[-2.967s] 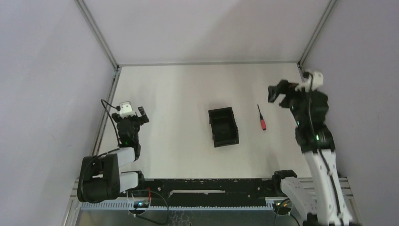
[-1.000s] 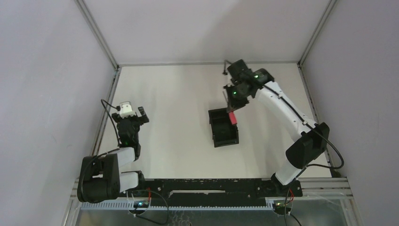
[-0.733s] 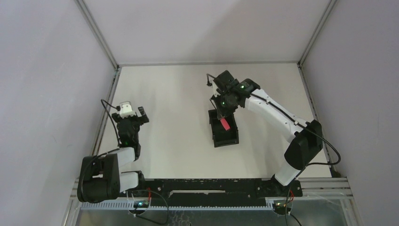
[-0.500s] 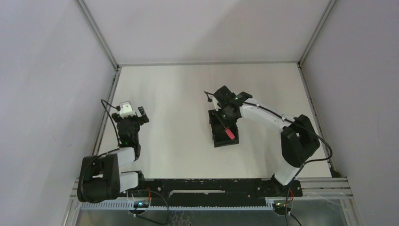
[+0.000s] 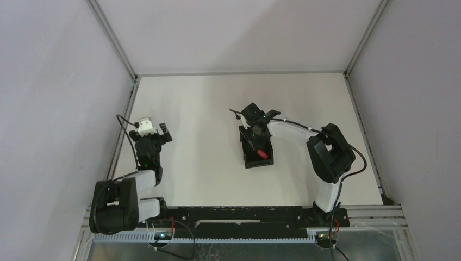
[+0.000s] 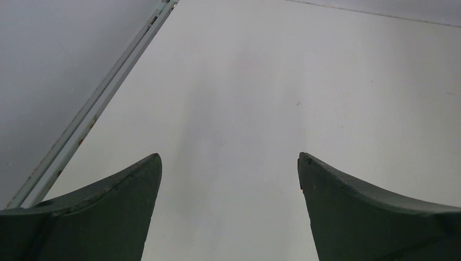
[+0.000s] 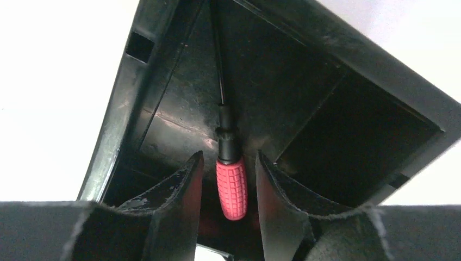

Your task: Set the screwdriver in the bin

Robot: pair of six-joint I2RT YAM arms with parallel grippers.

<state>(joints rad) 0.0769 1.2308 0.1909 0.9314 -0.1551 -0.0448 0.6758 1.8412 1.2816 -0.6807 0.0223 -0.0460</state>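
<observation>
The black bin (image 5: 247, 162) stands mid-table. Inside it lies the screwdriver (image 5: 262, 154), its red handle toward the near end. My right gripper (image 5: 256, 137) hangs low over the bin, pointing down into it. In the right wrist view the red handle (image 7: 231, 187) rests on the bin floor (image 7: 163, 125) between the open fingers (image 7: 185, 190), with a gap on each side, and its dark shaft runs away toward the far wall. At the table's left side my left gripper (image 5: 154, 132) is open and holds nothing (image 6: 229, 157).
Grey enclosure walls and metal frame rails (image 5: 122, 130) border the white table (image 5: 201, 109) on the left, back and right. The arm bases and a black rail (image 5: 239, 215) run along the near edge.
My right arm carried the screwdriver from above the bin's far end down into the bin. Its jaws then parted and let the handle go. The left arm stayed still.
</observation>
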